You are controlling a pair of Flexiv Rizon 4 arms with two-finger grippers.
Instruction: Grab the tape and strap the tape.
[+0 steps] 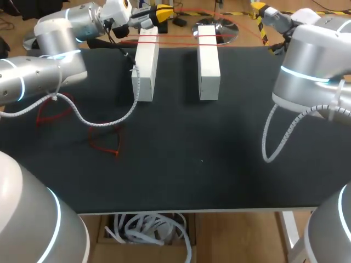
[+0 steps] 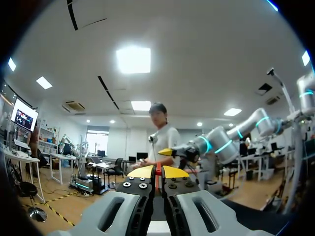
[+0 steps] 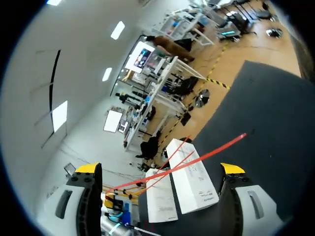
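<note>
Tape point(image 3: 206, 152) spans the white blocks point(image 1: 209, 60) at their far ends; left hand point(image 2: 158, 173) looks clenched on it, right hand point(image 3: 160, 168) released. We should pull it taut, then loop it around the blocks.

The table point(image 1: 219, 181) is matt black, with a pale strip along its near edge. Toward the far edge, the left block point(image 1: 146, 63) and right block point(image 1: 209, 60) are plain white, and thin red tape point(image 3: 206, 151) crosses both. Loose loops point(image 1: 103, 147) of the same red lie near the left edge. The left arm point(image 1: 44, 71) and right arm point(image 1: 312, 66) are silver-grey with glowing cyan rings. A white ribbed cable point(image 1: 109, 118) hangs from the left one. The left gripper point(image 2: 158, 172) and right gripper point(image 3: 160, 168) have yellow tips on black fingers and pale grey housings. A sliver between the left tips looks red, though it is hard to be sure.
</note>
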